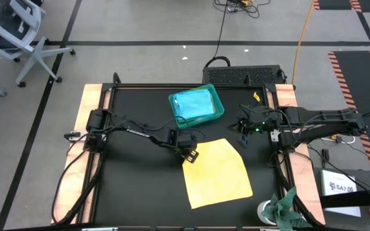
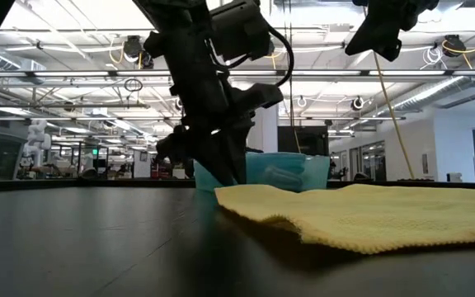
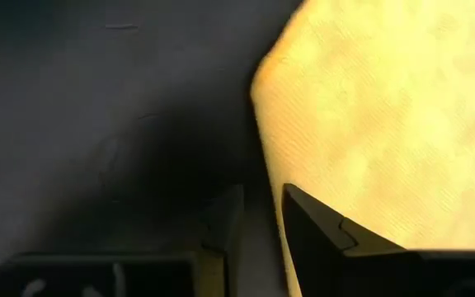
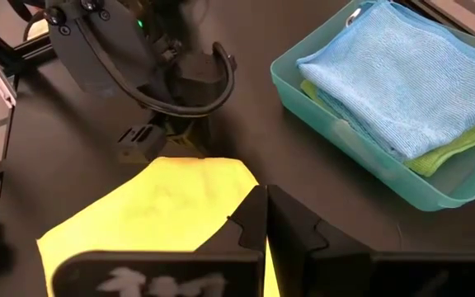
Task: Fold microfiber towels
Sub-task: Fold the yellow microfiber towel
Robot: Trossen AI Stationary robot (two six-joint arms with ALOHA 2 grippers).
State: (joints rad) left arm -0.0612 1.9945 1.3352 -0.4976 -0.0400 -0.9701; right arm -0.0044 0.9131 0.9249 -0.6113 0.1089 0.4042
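Note:
A yellow microfiber towel (image 1: 217,173) lies spread flat on the black table, turned a little askew. My left gripper (image 1: 188,156) points steeply down at the towel's far-left corner (image 3: 258,82). It is open, with one finger (image 3: 316,235) over the cloth and the other (image 3: 225,223) over bare table. My right gripper (image 1: 243,131) hangs shut and high above the table's right side, holding nothing. A folded light blue towel (image 4: 386,74) lies on a lime green one (image 4: 460,140) in the teal tray (image 1: 218,102). My left gripper straddles the yellow towel's left edge (image 3: 272,177) just behind the corner, coming from above at a steep slant. I cannot tell whether the fingertips touch the cloth. The towel lies flat on the table.
The teal tray stands at the table's far middle, just beyond the yellow towel. A mottled green-and-white rag (image 1: 286,206) lies at the near right corner beside a white object (image 1: 265,212). The table's left half (image 1: 133,186) is mostly bare black surface, with my left arm reaching over it.

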